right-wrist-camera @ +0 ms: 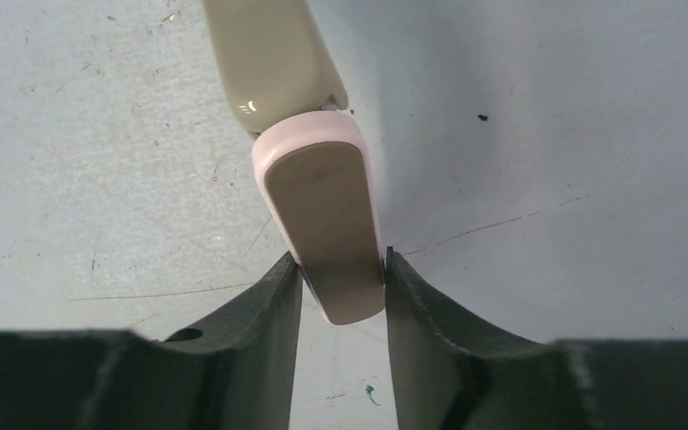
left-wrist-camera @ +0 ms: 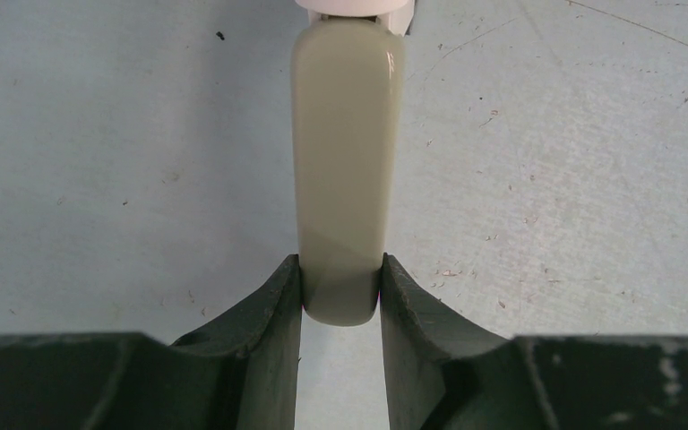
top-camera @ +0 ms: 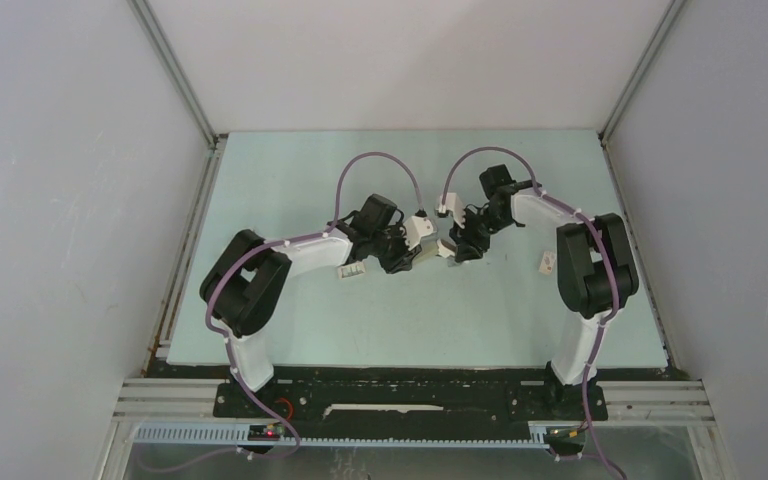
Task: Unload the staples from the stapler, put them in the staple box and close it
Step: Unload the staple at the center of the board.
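Note:
The stapler (right-wrist-camera: 322, 224) (top-camera: 442, 248) is held above the table between both arms. Its white-rimmed oblong part has a beige face. My right gripper (right-wrist-camera: 340, 282) is shut on that part's rounded end, both fingers touching its sides. A duller beige-grey bar (left-wrist-camera: 340, 152) joins the white part (left-wrist-camera: 358, 9) at its far end. My left gripper (left-wrist-camera: 340, 291) is shut on that bar's near rounded end. In the right wrist view the bar (right-wrist-camera: 269, 54) slants away behind the white part. No staples show in any view.
A small white printed box (top-camera: 547, 262) lies on the pale green table (top-camera: 290, 180) beside the right arm. Another small white piece (top-camera: 350, 271) lies by the left arm. Grey walls enclose the table on three sides.

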`<action>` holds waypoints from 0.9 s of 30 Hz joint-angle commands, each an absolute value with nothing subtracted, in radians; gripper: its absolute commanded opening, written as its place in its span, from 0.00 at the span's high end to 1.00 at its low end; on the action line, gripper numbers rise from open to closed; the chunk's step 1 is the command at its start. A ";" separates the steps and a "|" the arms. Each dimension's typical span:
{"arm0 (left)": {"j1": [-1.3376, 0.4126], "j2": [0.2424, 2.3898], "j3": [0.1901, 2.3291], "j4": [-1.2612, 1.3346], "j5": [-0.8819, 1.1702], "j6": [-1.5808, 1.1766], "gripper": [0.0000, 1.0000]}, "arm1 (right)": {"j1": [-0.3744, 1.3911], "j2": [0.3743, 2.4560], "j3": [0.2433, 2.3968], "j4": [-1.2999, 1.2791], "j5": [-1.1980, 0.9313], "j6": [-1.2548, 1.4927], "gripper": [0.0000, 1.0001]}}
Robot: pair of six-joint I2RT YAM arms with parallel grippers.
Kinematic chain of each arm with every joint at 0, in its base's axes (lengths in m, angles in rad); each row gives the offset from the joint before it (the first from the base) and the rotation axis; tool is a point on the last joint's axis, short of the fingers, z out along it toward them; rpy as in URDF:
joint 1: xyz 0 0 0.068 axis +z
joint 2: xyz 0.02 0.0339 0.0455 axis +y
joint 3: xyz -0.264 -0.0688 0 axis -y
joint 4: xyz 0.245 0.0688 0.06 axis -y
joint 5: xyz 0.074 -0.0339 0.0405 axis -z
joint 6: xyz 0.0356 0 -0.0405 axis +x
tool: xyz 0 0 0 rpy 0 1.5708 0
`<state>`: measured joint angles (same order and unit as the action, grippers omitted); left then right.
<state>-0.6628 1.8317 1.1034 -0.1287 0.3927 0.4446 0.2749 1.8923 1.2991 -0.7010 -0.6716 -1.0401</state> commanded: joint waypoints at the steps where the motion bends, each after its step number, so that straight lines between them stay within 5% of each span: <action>1: -0.670 1.821 1.095 -0.103 0.394 0.441 1.00 | 0.288 1.903 1.330 -0.750 -0.720 -1.101 0.61; 10: -0.666 1.777 1.076 -0.038 0.420 0.374 1.00 | 0.226 1.809 1.331 -0.779 -0.751 -1.123 0.89; 27: -0.658 1.629 1.030 0.094 0.515 0.042 1.00 | 0.258 1.709 1.326 -0.828 -0.880 -0.941 0.86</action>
<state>-0.6643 1.7531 1.0779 -0.0010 0.4770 0.2054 0.2100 1.7836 1.3010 -0.7963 -0.7990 -1.0306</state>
